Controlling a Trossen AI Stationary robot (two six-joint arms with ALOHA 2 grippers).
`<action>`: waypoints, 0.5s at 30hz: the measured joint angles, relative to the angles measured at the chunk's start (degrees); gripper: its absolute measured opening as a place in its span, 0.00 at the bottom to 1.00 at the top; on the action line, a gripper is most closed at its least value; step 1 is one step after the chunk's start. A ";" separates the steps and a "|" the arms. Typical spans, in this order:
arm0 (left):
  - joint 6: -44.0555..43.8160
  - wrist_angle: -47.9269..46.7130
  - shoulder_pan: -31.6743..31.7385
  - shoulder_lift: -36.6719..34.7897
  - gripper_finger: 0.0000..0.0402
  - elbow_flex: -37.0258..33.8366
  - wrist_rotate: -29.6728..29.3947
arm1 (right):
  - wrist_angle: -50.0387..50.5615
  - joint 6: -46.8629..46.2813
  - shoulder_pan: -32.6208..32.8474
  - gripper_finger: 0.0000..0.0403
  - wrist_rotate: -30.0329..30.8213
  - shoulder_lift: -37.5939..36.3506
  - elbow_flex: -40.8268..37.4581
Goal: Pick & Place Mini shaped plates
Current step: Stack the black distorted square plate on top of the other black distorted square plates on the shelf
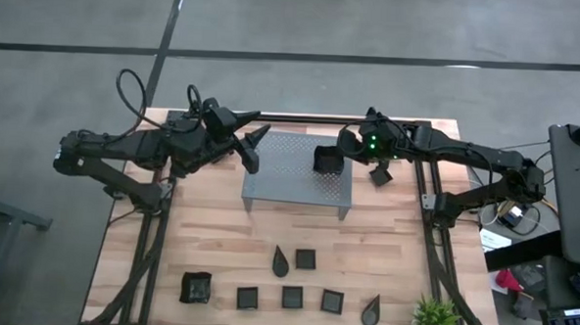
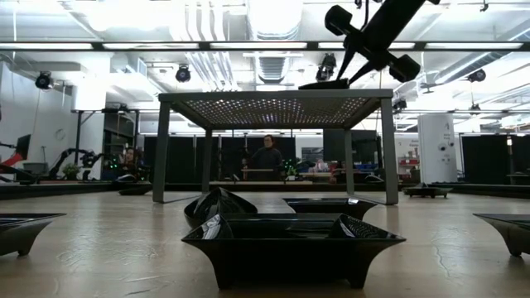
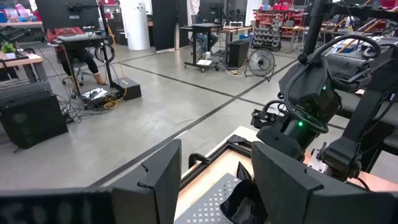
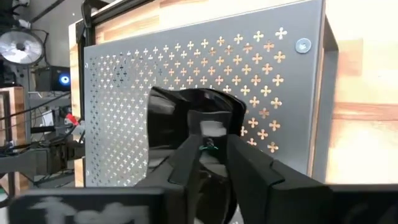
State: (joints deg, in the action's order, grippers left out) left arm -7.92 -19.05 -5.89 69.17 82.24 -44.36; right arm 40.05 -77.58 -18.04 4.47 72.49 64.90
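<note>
On the right part of the grey perforated metal rack [image 1: 297,173], a glossy black square dish [image 1: 327,160] sits with its rim pinched between the right gripper [image 1: 341,157] fingers. Left gripper [image 1: 252,147] is held spread over the rack's left edge. Dish is judged light, rigid, slick and chippable; the raised rim is best gripped.

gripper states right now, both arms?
Left gripper: open, empty, hovering at the grey rack's left edge.
Right gripper: fingers astride the rim of a black square plate on the rack; grip or release unclear.
</note>
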 joint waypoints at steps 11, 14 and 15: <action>-6.22 -6.22 0.00 -1.19 0.47 -0.02 5.43 | 0.03 6.07 0.15 0.32 0.01 -1.20 3.94; -11.60 -13.11 0.02 -1.79 0.47 -0.02 11.83 | -0.12 9.34 0.83 0.32 0.01 -1.25 6.43; -13.41 -15.58 0.02 -1.95 0.47 -0.02 15.15 | -0.10 11.01 1.03 0.32 0.00 -1.25 7.45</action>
State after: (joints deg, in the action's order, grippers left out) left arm -21.33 -34.63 -5.87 67.22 82.21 -29.21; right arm 39.95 -66.56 -17.01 4.47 71.24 72.35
